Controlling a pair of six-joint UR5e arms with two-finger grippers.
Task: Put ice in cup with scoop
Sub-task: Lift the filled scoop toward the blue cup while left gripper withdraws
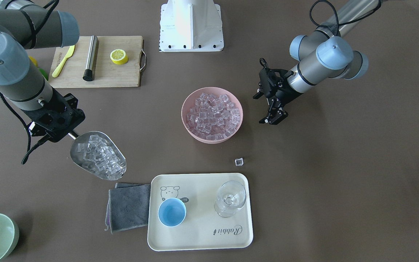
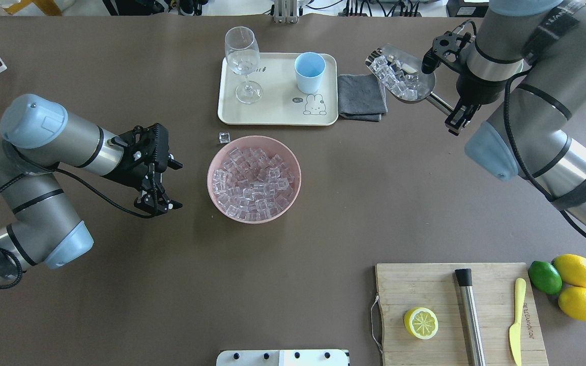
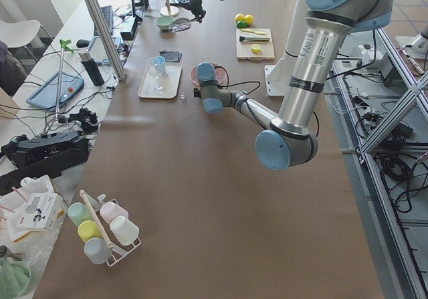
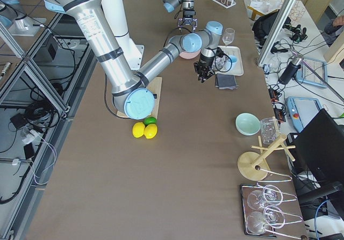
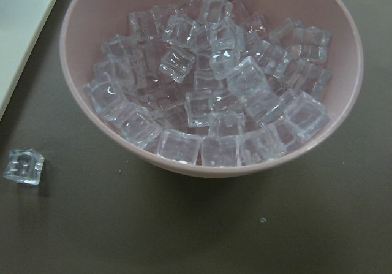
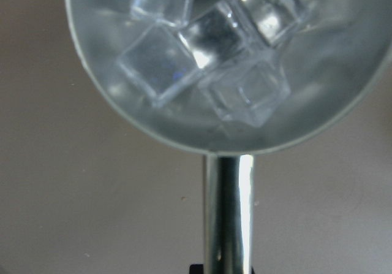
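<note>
My right gripper (image 1: 66, 131) is clenched on the handle of the scoop (image 2: 405, 84), heaped with ice (image 2: 397, 76). Overhead, the cup (image 2: 309, 72) sits at its 9 o'clock; tipping early would likely scatter cubes onto the cloth (image 2: 361, 96).

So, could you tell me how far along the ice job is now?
Done: the scoop holds a load of ice, gripped by the right gripper. In hand: it hangs short of the tray. Left: the cup is empty, so the pour remains.
</note>
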